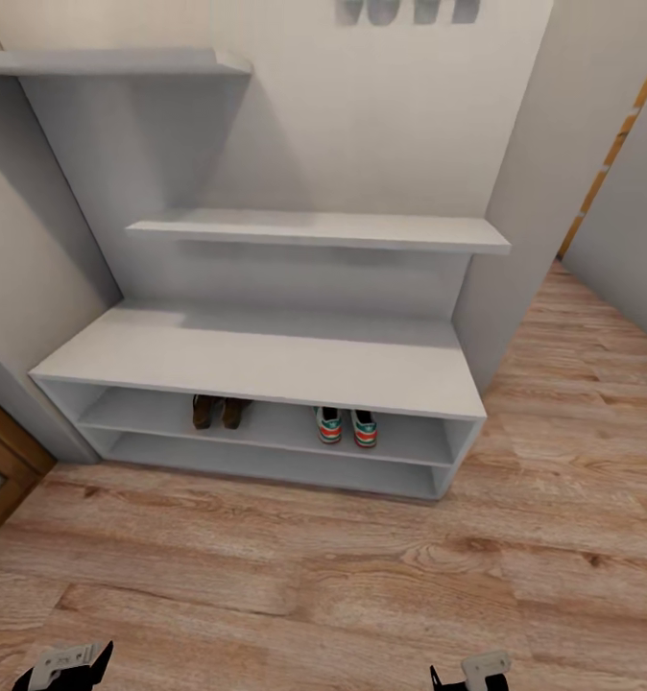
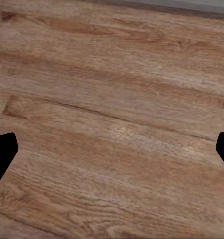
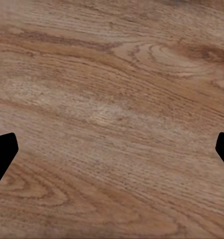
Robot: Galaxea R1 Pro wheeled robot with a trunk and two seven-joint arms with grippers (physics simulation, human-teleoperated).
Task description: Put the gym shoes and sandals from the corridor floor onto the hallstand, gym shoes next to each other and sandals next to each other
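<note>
Corridor floor point(image 1: 295, 576): light wood-grain planks in front of the rack; no shoe lies on the stretch the head view covers.
Hallstand point(image 1: 256, 360): white bench unit against the wall, flat top bare, 2 open shelves under it.
Gym shoes point(image 1: 347, 426): 2 sneakers side by side on the upper shelf, right of centre, red-orange heels facing out, just apart from each other.
Sandals point(image 1: 218, 411): 2 dark brown sandals side by side on the same shelf, left of the sneakers and well apart from them.
Left gripper point(image 2: 112, 149): fingers spread wide, nothing between them, floor planks beyond.
Right gripper point(image 3: 112, 149): likewise spread and empty over bare floor.
Step in hand: by my judgement the placing is done, with both pairs on the rack and each pair together; what is left is to check.
Doing it well: keep both arms low and clear of the shelf so no shoe is nudged; look along the floor to either side for strays.
Writing or brands: none readable; the sneakers' markings are too small to tell.
</note>
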